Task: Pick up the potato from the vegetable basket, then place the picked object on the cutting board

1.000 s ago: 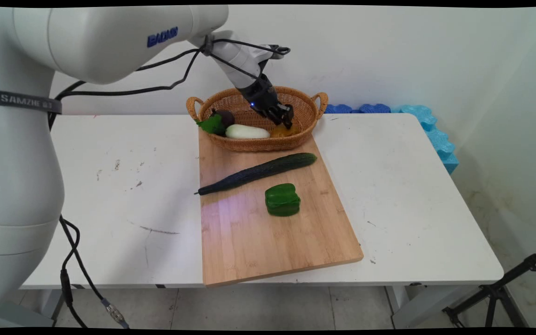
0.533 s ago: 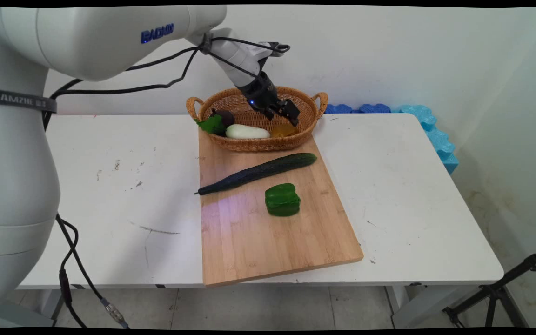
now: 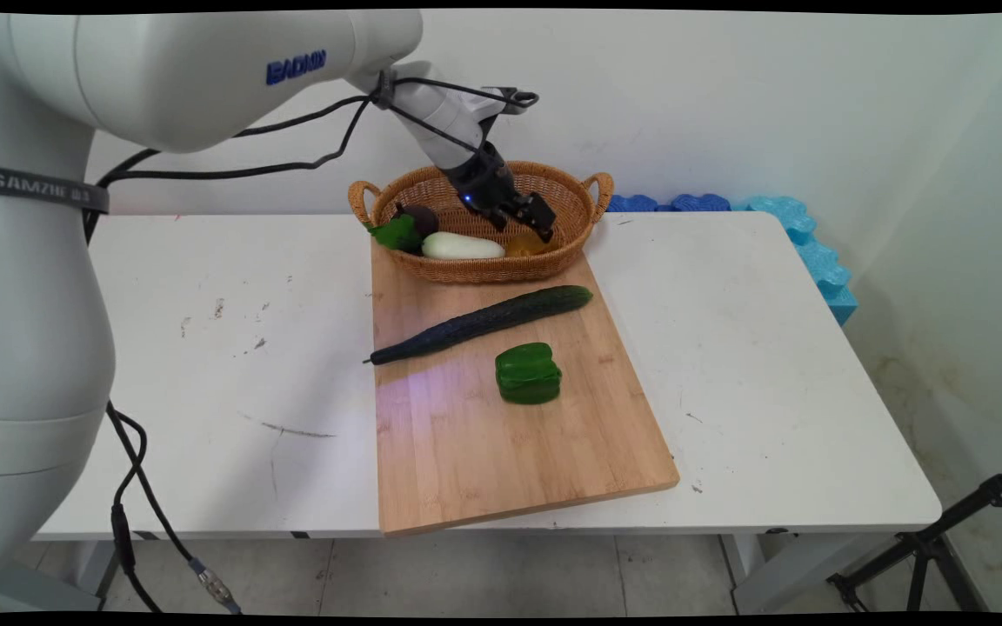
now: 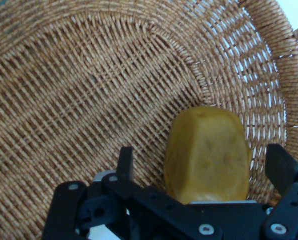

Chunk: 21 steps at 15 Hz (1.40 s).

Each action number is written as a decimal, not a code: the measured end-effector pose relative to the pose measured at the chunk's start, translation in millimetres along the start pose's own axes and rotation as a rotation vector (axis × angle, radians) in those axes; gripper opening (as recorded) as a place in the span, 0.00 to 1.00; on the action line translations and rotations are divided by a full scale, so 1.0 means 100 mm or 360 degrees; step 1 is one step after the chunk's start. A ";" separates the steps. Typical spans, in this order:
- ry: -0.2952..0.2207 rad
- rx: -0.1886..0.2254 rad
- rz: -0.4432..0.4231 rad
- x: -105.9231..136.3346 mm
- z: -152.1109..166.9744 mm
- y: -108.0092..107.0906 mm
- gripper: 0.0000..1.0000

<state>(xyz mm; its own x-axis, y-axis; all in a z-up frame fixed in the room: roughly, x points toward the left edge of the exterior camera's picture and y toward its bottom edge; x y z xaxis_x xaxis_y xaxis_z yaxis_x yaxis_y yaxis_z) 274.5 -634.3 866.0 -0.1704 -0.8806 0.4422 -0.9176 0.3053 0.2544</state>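
Note:
My gripper (image 3: 537, 217) hangs open inside the right half of the wicker basket (image 3: 484, 271), just above a yellow pepper-like piece (image 3: 525, 247) that lies on the basket floor. In the hand view the yellow piece (image 4: 207, 155) sits between the spread fingers of the gripper (image 4: 204, 162), and neither finger presses on it. The left fingertip (image 4: 125, 161) and the right fingertip (image 4: 283, 167) stand well apart. A woven basket wall (image 4: 89, 75) fills the rest of that view.
The basket also holds a white eggplant (image 3: 462, 247) and a dark vegetable with green leaves (image 3: 402, 228). On the wooden cutting board (image 3: 510, 452) lie a long cucumber (image 3: 484, 322) and a green pepper (image 3: 528, 373). Blue foam (image 3: 805, 243) lines the table's far right.
The gripper has lifted a little off the yellow piece and spread its fingers; the piece stays on the basket floor. Nothing else has moved.

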 end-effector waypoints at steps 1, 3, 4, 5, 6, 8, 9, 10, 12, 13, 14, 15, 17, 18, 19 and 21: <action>-0.0003 -0.0001 -0.0005 0.00 0.01 0.00 1.00; -0.0013 -0.0004 -0.0019 -0.01 0.05 -0.02 1.00; -0.0018 -0.0005 -0.0027 -0.02 0.07 -0.02 1.00; -0.0021 -0.0007 -0.0033 -0.02 0.09 -0.03 1.00; -0.0025 -0.0010 -0.0039 -0.02 0.11 -0.03 1.00; -0.0032 -0.0014 -0.0050 -0.02 0.15 -0.04 1.00; -0.0035 -0.0016 -0.0054 -0.02 0.16 -0.04 1.00; -0.0037 -0.0018 -0.0058 -0.02 0.17 -0.04 1.00; -0.0040 -0.0021 -0.0064 -0.02 0.19 -0.05 1.00; -0.0041 -0.0023 -0.0068 -0.02 0.20 -0.05 1.00; -0.0041 -0.0023 -0.0071 -0.02 0.20 -0.05 0.00; -0.0043 -0.0025 -0.0075 -0.02 0.21 -0.05 0.00; -0.0041 -0.0028 -0.0085 -0.02 0.22 -0.05 0.00; -0.0041 -0.0029 -0.0087 -0.01 0.22 -0.04 0.00; -0.0040 -0.0031 -0.0093 -0.01 0.23 -0.04 0.00; -0.0035 -0.0036 -0.0103 -0.01 0.23 -0.04 0.00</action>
<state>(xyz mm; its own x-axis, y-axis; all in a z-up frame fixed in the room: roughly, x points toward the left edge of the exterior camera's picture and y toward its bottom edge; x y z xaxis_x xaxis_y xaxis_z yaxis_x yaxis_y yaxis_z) 270.0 -642.6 844.8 -0.1189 -0.9064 0.4053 -0.9187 0.2553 0.3013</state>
